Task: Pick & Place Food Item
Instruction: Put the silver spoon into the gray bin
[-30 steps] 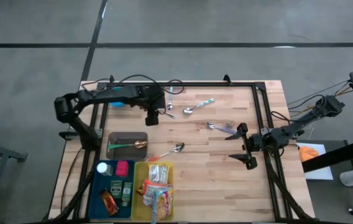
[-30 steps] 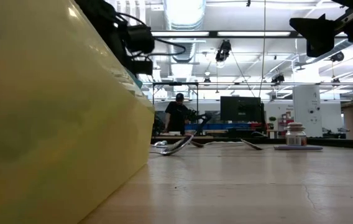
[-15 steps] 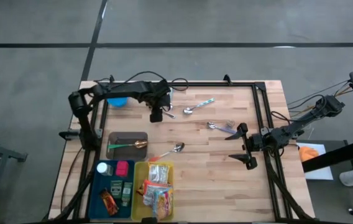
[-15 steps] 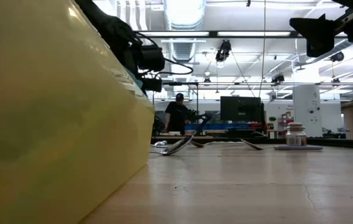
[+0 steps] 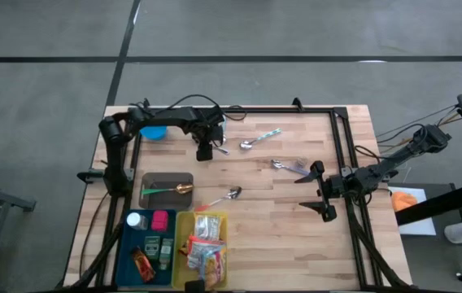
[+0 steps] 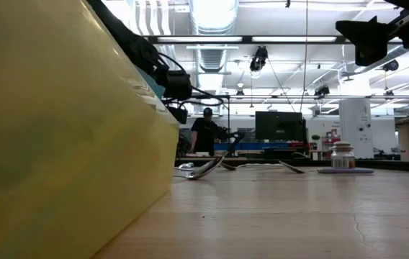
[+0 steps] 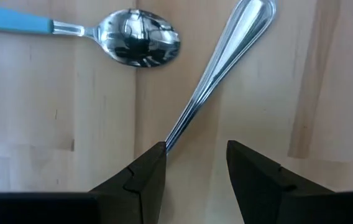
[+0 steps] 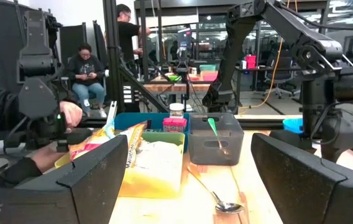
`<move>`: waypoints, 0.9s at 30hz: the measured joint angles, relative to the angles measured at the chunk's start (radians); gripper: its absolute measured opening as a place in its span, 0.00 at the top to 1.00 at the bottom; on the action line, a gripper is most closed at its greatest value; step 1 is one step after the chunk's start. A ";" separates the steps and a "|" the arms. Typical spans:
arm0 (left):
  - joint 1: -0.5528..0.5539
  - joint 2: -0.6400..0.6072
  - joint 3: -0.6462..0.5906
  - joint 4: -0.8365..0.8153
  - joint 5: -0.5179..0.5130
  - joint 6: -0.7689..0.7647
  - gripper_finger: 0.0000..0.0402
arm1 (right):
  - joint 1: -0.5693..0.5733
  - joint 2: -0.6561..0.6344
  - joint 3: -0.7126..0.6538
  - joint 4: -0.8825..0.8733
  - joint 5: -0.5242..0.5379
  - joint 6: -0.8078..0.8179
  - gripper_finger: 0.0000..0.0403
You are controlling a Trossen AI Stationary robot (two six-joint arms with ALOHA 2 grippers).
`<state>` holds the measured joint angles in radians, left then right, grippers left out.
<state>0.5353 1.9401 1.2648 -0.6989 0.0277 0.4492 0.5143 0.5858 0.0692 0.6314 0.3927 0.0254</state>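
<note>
1. Over the last second the left pincer (image 5: 203, 151) has mostly just lowered over the far side of the counter (image 5: 280, 220); it has now nearly stopped.

2. The left pincer now points down at cutlery, not at food. In its wrist view a plain steel spoon handle (image 7: 217, 65) runs out from the tip of one finger (image 7: 144, 177), and a blue-handled spoon (image 7: 136, 45) lies just beyond and to one side.

3. The left pincer's jaws stand at a middling gap with bare wood between them; nothing is held. The handle's end sits against the inner edge of one finger, not centred in the gap.

4. The right pincer (image 5: 320, 192) has not shifted at all. It hangs wide apart and empty, well away from the left pincer.

5. The task's things, the food packets (image 5: 205, 248), lie in the yellow bin (image 5: 180, 244) at the near edge, well away from both pincers. The right wrist view looks across at that bin and the grey tray (image 8: 212, 146) beside it.

6. Judgement: the left pincer has lowered over cutlery, away from the food, so no progress on picking a food item shows yet. Either it is going for a spoon, or it must come back over the bin.
</note>
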 joint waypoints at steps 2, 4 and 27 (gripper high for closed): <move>0.004 0.002 0.000 0.000 0.000 0.000 0.58 | 0.000 0.000 0.000 0.000 0.000 0.000 0.16; 0.004 0.002 0.000 0.001 0.000 0.000 0.58 | 0.000 0.000 0.000 0.000 0.000 0.000 0.16; 0.003 -0.002 0.030 -0.124 0.075 -0.033 0.58 | 0.000 0.000 0.000 0.000 0.000 0.000 0.16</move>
<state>0.5381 1.9385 1.2948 -0.8230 0.1028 0.4160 0.5144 0.5858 0.0692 0.6312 0.3927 0.0254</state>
